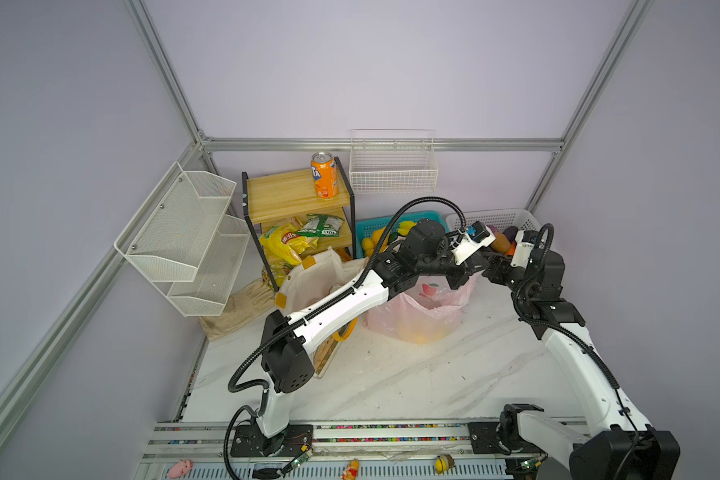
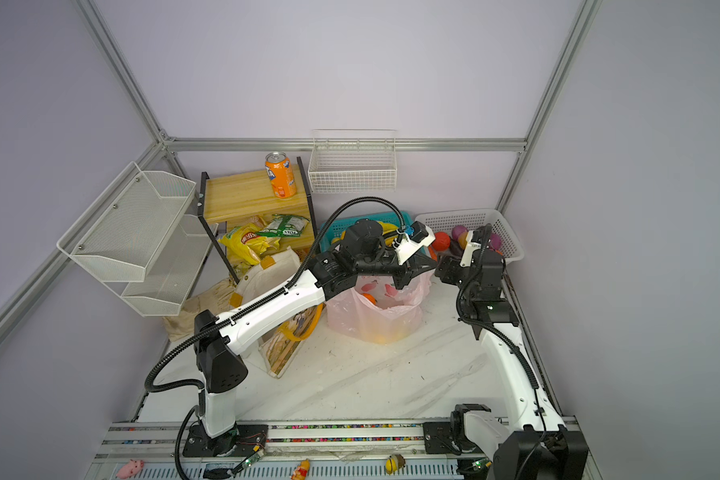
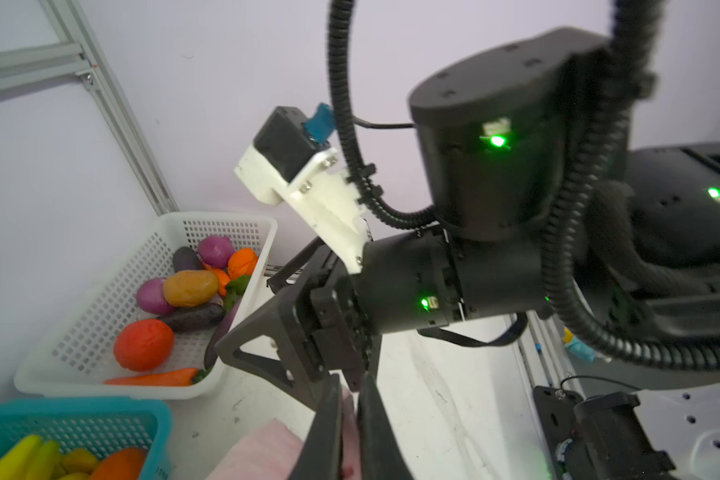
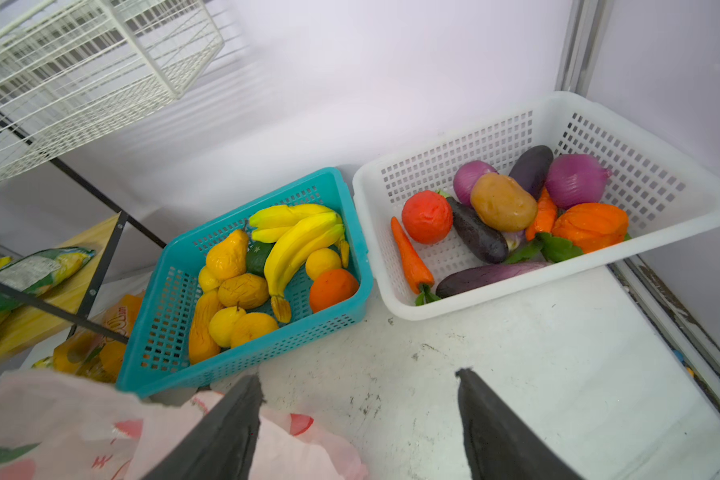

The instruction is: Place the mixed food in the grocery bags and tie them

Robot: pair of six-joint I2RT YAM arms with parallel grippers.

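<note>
I reckon we're at tying: left claw pinches the pink bag, and the spread right claw must next catch its other handle.

Three bags get counted: one pink plastic bag, one white canvas tote, one tan bag. Two plastic baskets are seen at the back: a teal basket and a white basket. One orange soda can and two snack packets, a yellow packet and a green packet, are spotted. Three tiny toys are counted on the near rail: pink pig, orange figure, yellow figure.
</note>
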